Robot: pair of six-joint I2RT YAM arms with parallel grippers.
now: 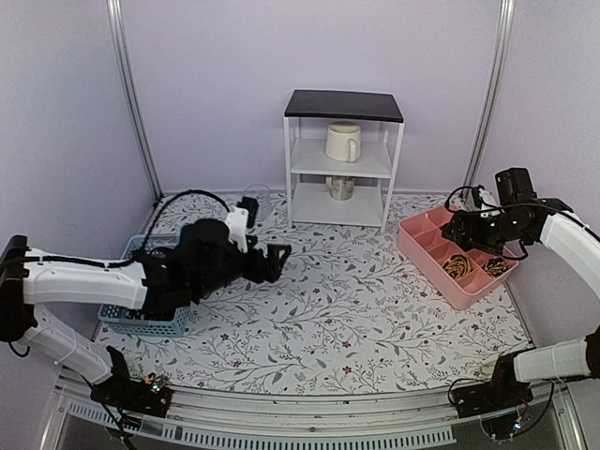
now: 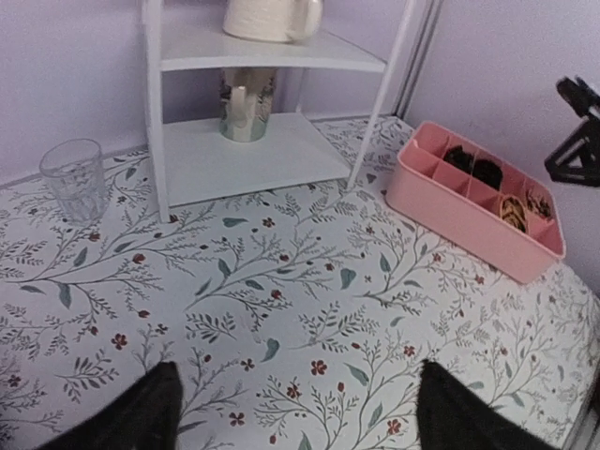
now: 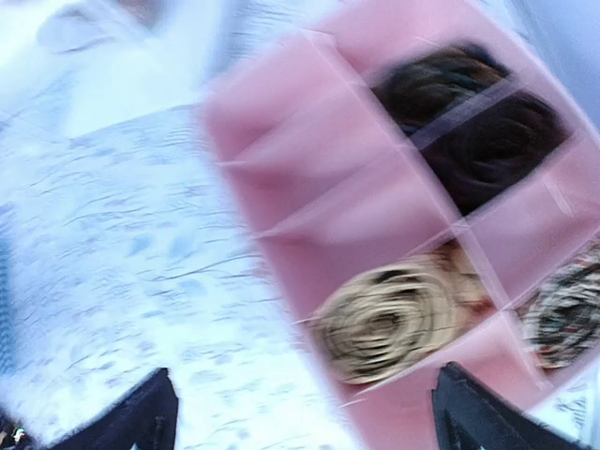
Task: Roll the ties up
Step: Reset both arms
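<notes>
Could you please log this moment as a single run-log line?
left gripper: open, over table | right gripper: open, above pink tray | rolled ties: in tray compartments

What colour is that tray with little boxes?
Pink; the tray shows best in the left wrist view.

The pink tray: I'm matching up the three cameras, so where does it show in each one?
Top view: the pink tray sits at the right, mid-height.
Left wrist: the pink tray is upper right.
Right wrist: the pink tray fills the right half, blurred.
Shared landmark: the flowered table cover under it.
</notes>
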